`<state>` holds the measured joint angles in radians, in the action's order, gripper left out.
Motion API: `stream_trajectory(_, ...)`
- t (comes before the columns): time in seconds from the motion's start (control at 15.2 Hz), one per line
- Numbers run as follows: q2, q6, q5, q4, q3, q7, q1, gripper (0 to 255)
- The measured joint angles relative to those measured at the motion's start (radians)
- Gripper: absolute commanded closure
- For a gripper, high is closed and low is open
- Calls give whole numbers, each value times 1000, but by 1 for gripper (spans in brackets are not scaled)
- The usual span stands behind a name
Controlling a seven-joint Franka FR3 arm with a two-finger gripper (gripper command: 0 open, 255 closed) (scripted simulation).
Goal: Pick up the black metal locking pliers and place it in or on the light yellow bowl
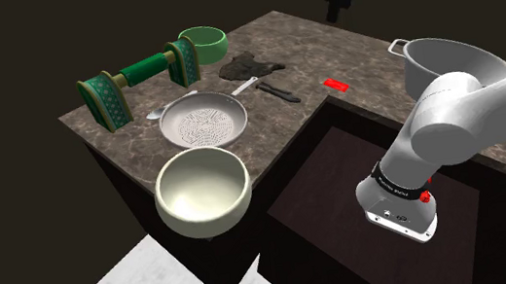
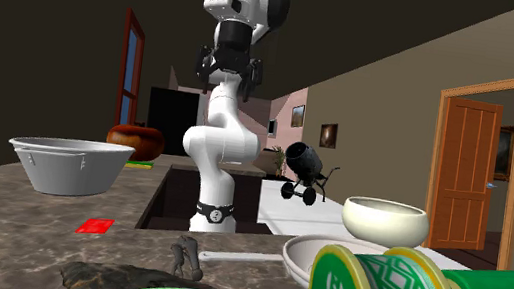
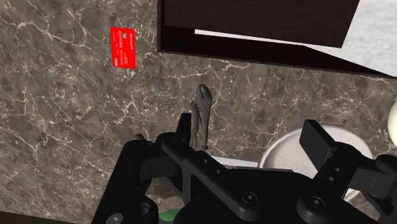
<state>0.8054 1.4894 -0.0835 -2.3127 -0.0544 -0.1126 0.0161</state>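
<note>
**Pliers flat on the counter, gripper high above with its jaws wide**

The pliers point(image 1: 280, 91) lie flat on the dark marbled counter point(image 1: 288, 39), a little right of centre in the shoulder view, and nothing touches them. A small red card point(image 1: 336, 85) lies near them to the right. A white handle point(image 1: 244, 86) lies just to their left, with a dark crumpled lump point(image 1: 250, 66) up and left of it.

The pale yellow bowl point(image 1: 203, 193) stands upright at the counter's near edge, lower left of centre in the same view. It is well apart from the pliers, and a round silver dish point(image 1: 204, 122) with a patterned floor sits between the two. A spoon point(image 1: 155, 113) lies just left of the dish. In the upper left a green spool point(image 1: 141, 75) lies on its side, with a green bowl point(image 1: 203, 44) just beside its right end. A grey metal pot point(image 1: 443, 61) stands at the right, behind the white arm point(image 1: 464, 117).

In the second exterior view the gripper point(image 2: 229, 80) hangs in the upper middle of the frame, pointing down, well above the counter. The pliers lie at the lower middle of that view and the pale bowl at the right.

In the wrist view the two black fingers point(image 3: 317, 137) stand far apart and hold nothing. There the pliers lie on the counter far below, lined up close to one finger. The red card lies farther off on that same side, and the silver dish is below the other finger.
</note>
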Motion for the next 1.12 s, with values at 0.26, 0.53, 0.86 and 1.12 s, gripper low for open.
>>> stream_trajectory(0.26,-25,77,-5,-50,-19,-11,-2,0)
stream_trajectory(0.53,-79,217,-8,-128,-48,-24,-2,0)
stream_trajectory(0.86,-192,405,-10,-195,-93,-52,-3,0)
stream_trajectory(1.12,-302,559,-1,-231,-127,-79,1,0)
